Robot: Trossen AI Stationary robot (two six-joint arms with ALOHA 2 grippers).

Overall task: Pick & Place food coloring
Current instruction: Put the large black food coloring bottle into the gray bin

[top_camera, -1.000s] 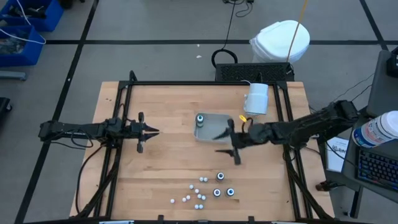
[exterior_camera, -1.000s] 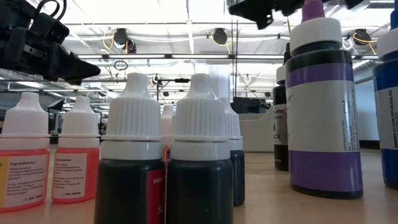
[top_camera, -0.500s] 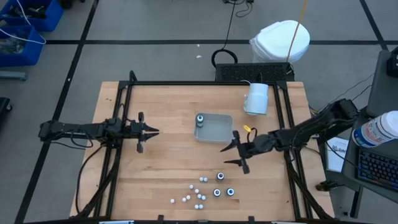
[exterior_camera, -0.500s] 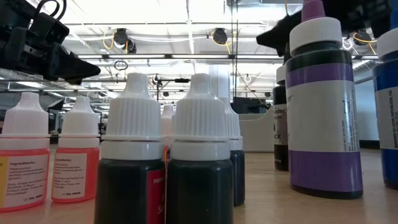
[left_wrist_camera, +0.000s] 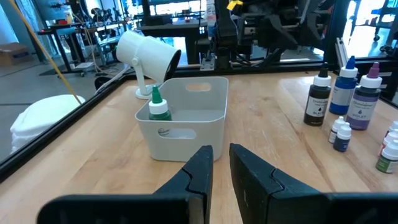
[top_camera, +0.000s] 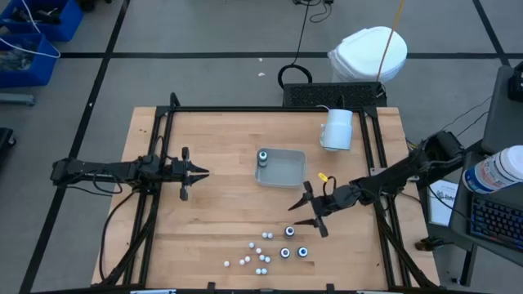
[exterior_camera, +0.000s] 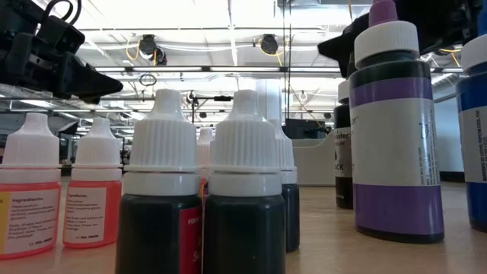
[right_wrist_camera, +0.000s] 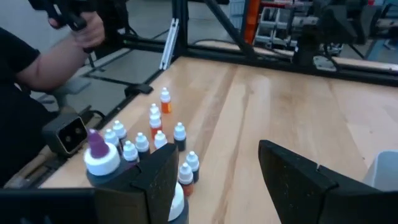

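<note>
Right gripper (top_camera: 306,211) hung over the bench (top_camera: 221,147) between the grey tray (top_camera: 282,170) and the cluster of food coloring bottles (top_camera: 278,248) near the bench's front edge — fingers spread wide, nothing between them. The nearest big bottles, three dark ones with coloured tops (top_camera: 292,245), stood just beyond the fingertips toward the front edge, near but not touching; in the right wrist view a purple-tipped bottle (right_wrist_camera: 101,158) sat right beside one finger (right_wrist_camera: 154,177), with small white-capped bottles (right_wrist_camera: 149,140) scattered farther along the wood. About ten of these small ones lay in a loose patch (top_camera: 255,255) toward the left front of the big three. Every bottle seen stood upright, long axis vertical, nozzle tips up — the low view confirmed it for the white-capped pair (exterior_camera: 202,205) and the purple bottle (exterior_camera: 394,137). One green-topped bottle (top_camera: 263,157) already stood upright inside the tray, against the tray wall on the left arm's side, also seen from the left wrist (left_wrist_camera: 159,106). Left gripper (top_camera: 198,172) waited well apart near the bench's left edge, fingers nearly together, grasping nothing. White cylinder (top_camera: 337,129) stood near the back right corner.
</note>
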